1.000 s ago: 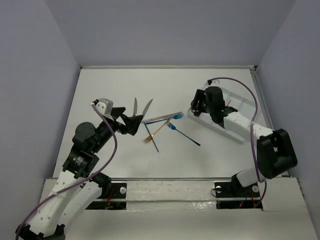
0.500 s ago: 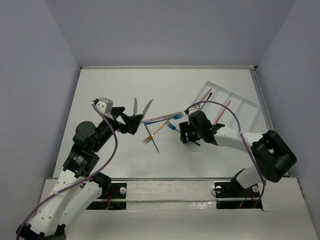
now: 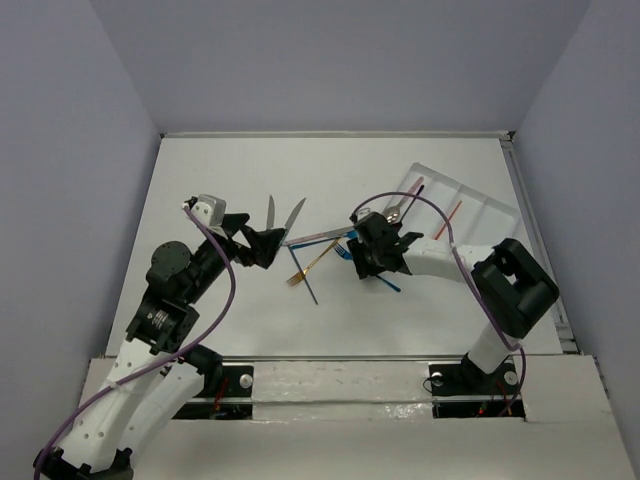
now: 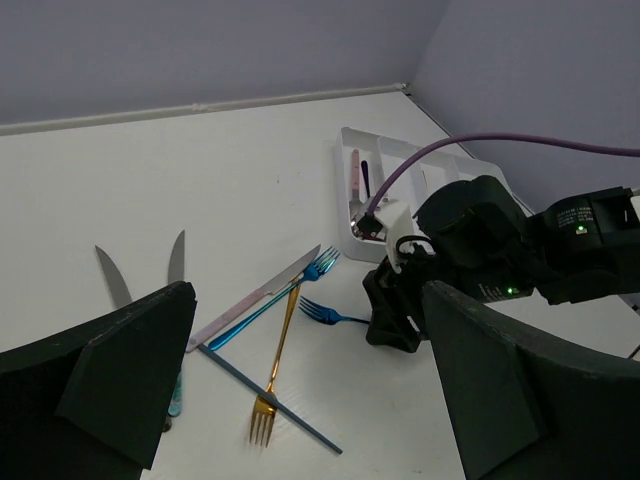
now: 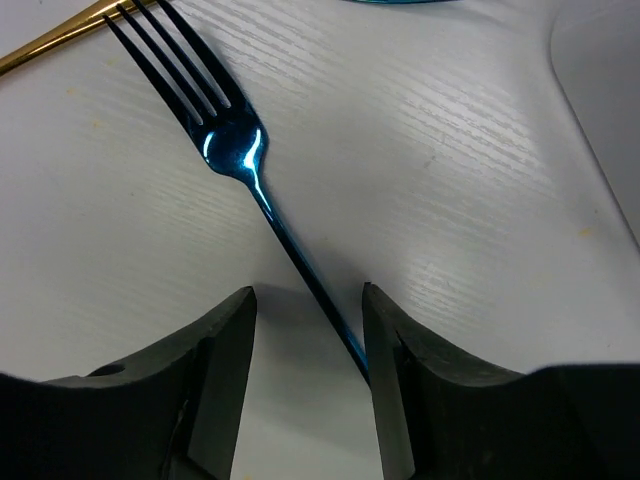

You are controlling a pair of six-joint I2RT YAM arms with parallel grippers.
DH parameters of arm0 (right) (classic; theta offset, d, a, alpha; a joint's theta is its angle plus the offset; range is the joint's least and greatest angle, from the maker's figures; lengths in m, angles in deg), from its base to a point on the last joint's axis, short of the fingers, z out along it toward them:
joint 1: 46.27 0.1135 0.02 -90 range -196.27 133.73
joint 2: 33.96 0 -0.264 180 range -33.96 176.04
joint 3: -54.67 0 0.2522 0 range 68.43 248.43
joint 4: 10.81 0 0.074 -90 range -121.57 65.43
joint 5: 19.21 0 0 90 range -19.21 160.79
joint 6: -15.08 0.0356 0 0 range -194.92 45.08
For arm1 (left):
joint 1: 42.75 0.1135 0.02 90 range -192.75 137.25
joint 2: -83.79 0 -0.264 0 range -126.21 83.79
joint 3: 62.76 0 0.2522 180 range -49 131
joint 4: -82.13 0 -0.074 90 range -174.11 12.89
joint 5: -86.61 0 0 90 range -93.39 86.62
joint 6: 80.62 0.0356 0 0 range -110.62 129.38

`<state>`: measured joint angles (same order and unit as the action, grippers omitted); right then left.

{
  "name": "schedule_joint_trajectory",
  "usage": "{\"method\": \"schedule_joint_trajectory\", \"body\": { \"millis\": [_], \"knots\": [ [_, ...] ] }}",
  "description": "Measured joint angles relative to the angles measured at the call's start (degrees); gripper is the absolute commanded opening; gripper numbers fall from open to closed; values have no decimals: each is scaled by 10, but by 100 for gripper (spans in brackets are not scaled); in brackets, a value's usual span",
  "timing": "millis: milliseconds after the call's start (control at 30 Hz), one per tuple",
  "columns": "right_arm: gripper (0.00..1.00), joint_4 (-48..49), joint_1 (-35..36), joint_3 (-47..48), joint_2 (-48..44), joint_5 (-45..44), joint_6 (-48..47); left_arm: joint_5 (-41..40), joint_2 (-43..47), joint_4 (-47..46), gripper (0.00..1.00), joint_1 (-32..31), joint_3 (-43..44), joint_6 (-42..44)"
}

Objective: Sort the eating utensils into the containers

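Loose eating utensils lie mid-table. A blue fork [image 3: 345,252] [image 5: 232,140] rests beside a gold fork [image 3: 312,264] [image 4: 275,360], a pinkish knife [image 3: 320,236] and a thin blue-grey stick [image 3: 305,283]. Two silver knives [image 3: 271,211] lie farther left. My right gripper [image 3: 365,262] [image 5: 305,300] is low over the table and open. It straddles the blue fork's handle, which touches the right finger. The white tray [image 3: 490,225] at the right holds a spoon [image 3: 400,205] and a red piece [image 3: 448,218]. My left gripper [image 3: 262,245] [image 4: 308,295] hangs open and holds nothing.
The table's raised back edge [image 3: 330,133] and side walls bound the space. A purple cable [image 3: 430,215] loops over the right arm near the tray. The gold fork crosses under the thin stick.
The right arm swung from above the tray leftward and down to the blue fork, its jaws narrowing around the handle. The left arm has stayed still.
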<state>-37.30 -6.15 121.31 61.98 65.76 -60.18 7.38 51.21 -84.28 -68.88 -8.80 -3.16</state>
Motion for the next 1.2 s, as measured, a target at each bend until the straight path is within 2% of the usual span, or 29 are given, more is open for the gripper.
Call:
{"method": "schedule_joint_trajectory", "body": {
  "millis": [133,400,533,867,1067,1200],
  "knots": [
    [31,-26,21,25,19,-31,-1,3,0,0,99,0,0,0],
    [18,-47,43,44,31,-42,5,8,0,0,99,0,0,0],
    [0,-49,49,44,31,-42,7,8,0,0,99,0,0,0],
    [0,-52,50,39,12,-37,30,8,1,0,99,0,0,0],
    [0,-43,53,28,-107,-72,54,9,1,0,99,0,0,0],
    [0,-15,19,28,-172,-125,83,9,2,0,99,0,0,0]
  ]
}}
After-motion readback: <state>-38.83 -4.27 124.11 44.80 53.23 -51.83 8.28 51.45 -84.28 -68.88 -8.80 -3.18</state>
